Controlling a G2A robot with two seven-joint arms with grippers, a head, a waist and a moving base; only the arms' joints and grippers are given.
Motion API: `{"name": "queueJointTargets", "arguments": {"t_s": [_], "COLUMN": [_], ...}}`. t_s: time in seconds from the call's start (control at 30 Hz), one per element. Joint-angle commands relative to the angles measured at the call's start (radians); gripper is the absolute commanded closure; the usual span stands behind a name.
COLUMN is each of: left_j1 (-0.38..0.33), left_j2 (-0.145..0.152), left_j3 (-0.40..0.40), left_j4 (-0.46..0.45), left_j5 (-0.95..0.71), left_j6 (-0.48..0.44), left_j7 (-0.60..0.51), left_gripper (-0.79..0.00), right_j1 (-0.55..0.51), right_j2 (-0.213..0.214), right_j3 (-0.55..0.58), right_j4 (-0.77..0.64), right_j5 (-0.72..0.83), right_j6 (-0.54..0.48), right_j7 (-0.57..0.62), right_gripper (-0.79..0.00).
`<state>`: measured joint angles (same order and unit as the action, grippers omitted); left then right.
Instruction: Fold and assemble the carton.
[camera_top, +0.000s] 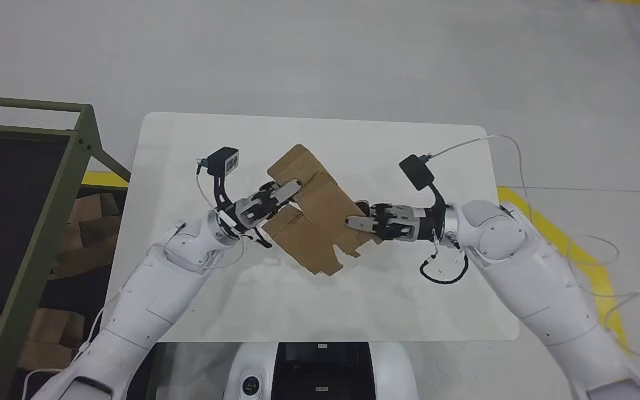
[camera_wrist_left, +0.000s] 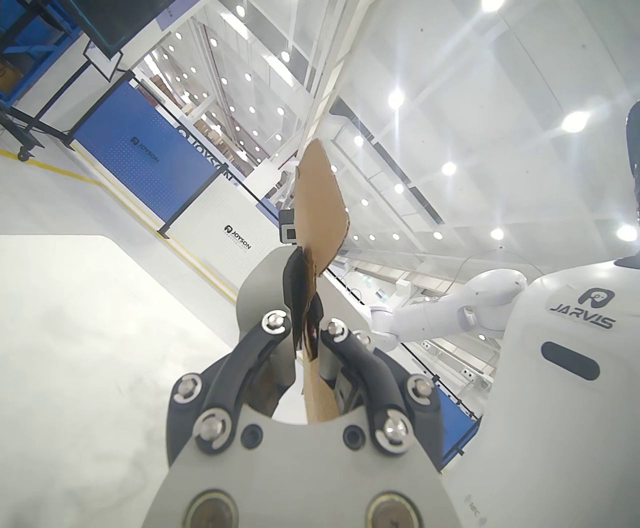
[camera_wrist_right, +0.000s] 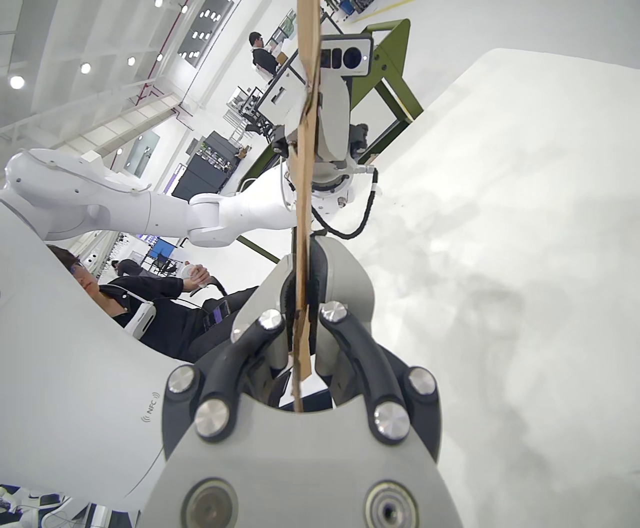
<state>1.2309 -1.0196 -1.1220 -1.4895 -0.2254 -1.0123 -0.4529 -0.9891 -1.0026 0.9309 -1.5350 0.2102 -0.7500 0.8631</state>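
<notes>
**Surface and room.** White counter with rounded corners, on a pale grey floor. Large hall around the counter, with white ceiling lamps and blue partition panels. Olive-green rack just beside the counter on the robot's left, brown boxes stacked inside it. Yellow floor tape beside the counter on the robot's right.

**Carton and end effectors.** Carton: flat brown cardboard sheet with cut flaps, over the counter's middle, skewed to the counter's edges. Gripped at two opposite sides.
- Left end effector: clamped narrow on the carton's left side, cardboard pinched between the black pads. Rounded flap sticking out past the fingertips.
- Right end effector: clamped narrow on the carton's right side, sheet running straight through between the pads.
- Both end effectors over the counter, pointing toward each other, with the carton spanning the gap between them.

**Hidden or unclear.**
- Carton seen edge-on in both wrist views; crease lines and flap layout not readable there.
- Underside hidden in the top view.
- Cardboard beneath the fingers covered.
- Contact between the carton's near corner and the counter: cannot tell.
- Rack cut off at the top view's edge.
</notes>
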Motion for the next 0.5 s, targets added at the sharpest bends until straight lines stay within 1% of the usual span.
{"name": "queueJointTargets", "arguments": {"t_s": [0.0,0.07,0.13,0.27,0.33,0.4,0.47], "left_j1": [0.007,0.017,0.032,0.051,0.065,0.078,0.091], "left_j2": [0.001,0.001,0.001,0.002,0.003,0.001,0.0], "left_j3": [-0.012,-0.025,-0.041,-0.071,-0.094,-0.11,-0.119], "left_j4": [-0.015,-0.026,-0.049,-0.081,-0.105,-0.128,-0.151], "left_j5": [0.016,0.035,0.054,0.107,0.167,0.216,0.251], "left_j6": [0.0,0.004,0.021,0.056,0.085,0.114,0.132], "left_j7": [0.005,0.017,0.036,0.057,0.079,0.109,0.133], "left_gripper": [0.0,0.0,0.0,0.0,0.0,0.0,0.0], "right_j1": [-0.002,-0.01,-0.033,-0.107,-0.162,-0.187,-0.187], "right_j2": [0.0,0.002,0.007,0.016,0.023,0.026,0.026], "right_j3": [0.011,0.025,0.057,0.12,0.164,0.18,0.18], "right_j4": [0.003,-0.002,-0.028,-0.115,-0.178,-0.204,-0.204], "right_j5": [-0.004,-0.038,-0.126,-0.293,-0.395,-0.426,-0.426], "right_j6": [-0.003,0.0,0.031,0.068,0.104,0.118,0.118], "right_j7": [-0.013,-0.035,-0.099,-0.234,-0.306,-0.328,-0.328], "right_gripper": [-0.785,-0.785,-0.785,-0.785,-0.785,-0.785,-0.785]}}
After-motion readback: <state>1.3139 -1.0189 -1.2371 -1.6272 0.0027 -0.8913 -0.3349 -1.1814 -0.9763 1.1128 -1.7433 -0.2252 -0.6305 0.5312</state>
